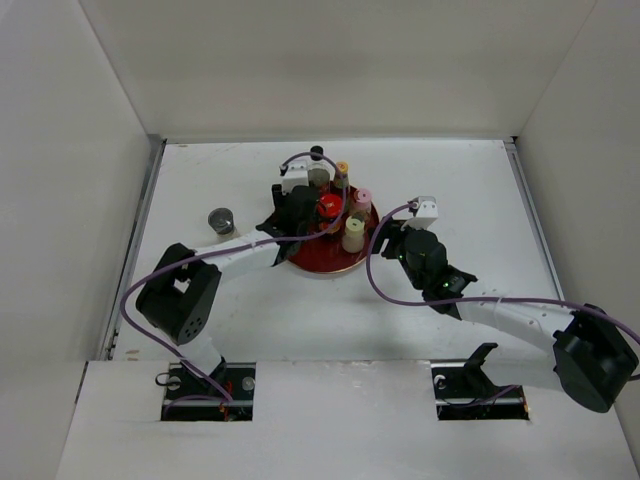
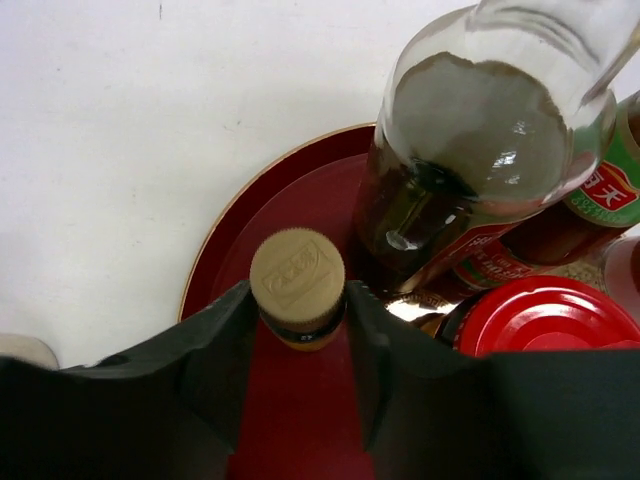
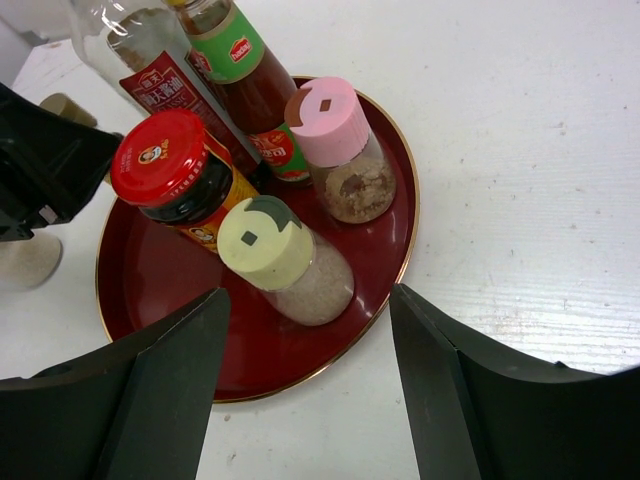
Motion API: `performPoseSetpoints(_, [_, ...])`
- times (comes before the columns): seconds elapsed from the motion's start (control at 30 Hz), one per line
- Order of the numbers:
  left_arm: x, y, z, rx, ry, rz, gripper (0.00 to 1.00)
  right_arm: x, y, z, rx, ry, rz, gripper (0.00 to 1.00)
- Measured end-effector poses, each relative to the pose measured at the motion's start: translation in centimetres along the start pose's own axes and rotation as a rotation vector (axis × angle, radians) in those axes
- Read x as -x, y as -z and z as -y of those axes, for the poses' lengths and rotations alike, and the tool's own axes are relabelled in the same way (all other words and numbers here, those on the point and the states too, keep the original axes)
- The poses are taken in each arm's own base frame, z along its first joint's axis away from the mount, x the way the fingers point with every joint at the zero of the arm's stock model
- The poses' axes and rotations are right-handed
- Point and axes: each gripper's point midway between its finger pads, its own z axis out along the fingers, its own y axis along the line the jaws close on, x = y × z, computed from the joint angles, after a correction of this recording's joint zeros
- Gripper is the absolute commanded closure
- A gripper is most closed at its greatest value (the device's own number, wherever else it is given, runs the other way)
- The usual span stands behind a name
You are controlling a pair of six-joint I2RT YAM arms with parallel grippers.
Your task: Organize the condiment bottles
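The left tool (image 2: 297, 298) is opening around the small yellow-labelled bottle (image 2: 297, 270), a finger on each side of its neck, above the left part of the round red tray (image 2: 232, 228). The tall clear bottle (image 2: 480, 140) of dark liquid and the red-lidded jar (image 2: 545, 315) crowd close beside it. The right tool (image 3: 310, 400) hangs with its fingers spread wide at the tray's opposite rim. It faces the cream-lidded shaker (image 3: 265, 245), with the pink-lidded shaker (image 3: 328, 120) and the yellow-capped red sauce bottle (image 3: 245, 75) behind. The grey-lidded jar (image 1: 221, 219) stands alone on the counter (image 1: 450, 180), off the tray to its left.
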Motion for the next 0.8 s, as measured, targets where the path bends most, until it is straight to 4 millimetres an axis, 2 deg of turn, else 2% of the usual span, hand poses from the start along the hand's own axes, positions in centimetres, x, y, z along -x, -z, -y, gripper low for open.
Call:
performPoseSetpoints(0.1, [-0.3, 0.0, -0.1, 0.003, 0.012, 0.012, 0.38, 0.0, 0.0, 0.0, 0.000, 0.000, 0.000, 0.28])
performPoseSetpoints(0.3, [-1.2, 0.1, -0.8, 0.017, 0.007, 0.007, 0.22, 0.0, 0.0, 0.0, 0.000, 0.000, 0.000, 0.28])
performPoseSetpoints(0.4, [-0.8, 0.8, -1.2, 0.014, 0.012, 0.013, 0.17, 0.0, 0.0, 0.0, 0.000, 0.000, 0.000, 0.28])
performPoseSetpoints(0.53, [2.3, 2.9, -1.5, -0.008, 0.054, 0.065, 0.14, 0.0, 0.0, 0.0, -0.001, 0.000, 0.000, 0.28])
performPoseSetpoints(0.67, [6.5, 6.8, -1.7, -0.059, 0.120, 0.146, 0.13, 0.0, 0.0, 0.1, -0.002, -0.001, 0.000, 0.28])
performPoseSetpoints(0.73, [7.6, 9.1, -2.7, -0.072, 0.152, 0.174, 0.12, 0.0, 0.0, 0.1, -0.002, 0.000, 0.000, 0.27])
performPoseSetpoints(0.8, [7.9, 10.5, -4.6, -0.037, 0.172, 0.180, 0.09, 0.0, 0.0, 0.1, -0.002, -0.001, 0.000, 0.25])
